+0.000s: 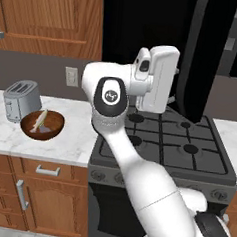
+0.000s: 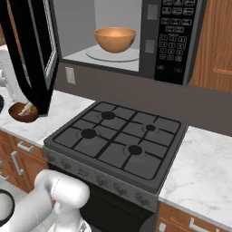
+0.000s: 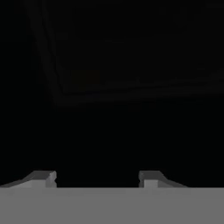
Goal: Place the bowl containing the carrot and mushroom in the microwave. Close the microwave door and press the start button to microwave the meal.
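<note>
**Bowl on the turntable, door swung open**

Nearest, the white glossy arm (image 1: 135,192) rises with rounded segments and dark joints over a black gas stove (image 2: 118,140), whose matte cast-iron grates carry four round burners and whose front edge bears a row of small knobs. To either side lies a pale marble-veined counter (image 2: 206,167), smooth and polished, above warm wood cabinets (image 1: 44,200) with raised panels and brushed metal handles.

On the counter to the stove's left sits a darker brown bowl (image 1: 42,124) holding pale food, and just behind it a boxy silver toaster (image 1: 21,99). A white wall outlet (image 1: 72,76) is set in the flat grey-brown backsplash behind them.

Higher up, the gripper (image 3: 97,177) faces a dark glossy pane close ahead; its two small grey finger tips stand well apart with nothing between them, so the pincer is released and grasps nothing. The tall black microwave door (image 2: 31,54) with its thick shiny frame hangs swung wide to the left.

Farthest, the black box-shaped microwave (image 2: 174,41) shows its pale grey inside, with a button panel at the right. The bowl (image 2: 115,39), round, smooth and light orange-tan, rests on the round glass turntable (image 2: 113,55). Its contents are hidden by its wall
</note>
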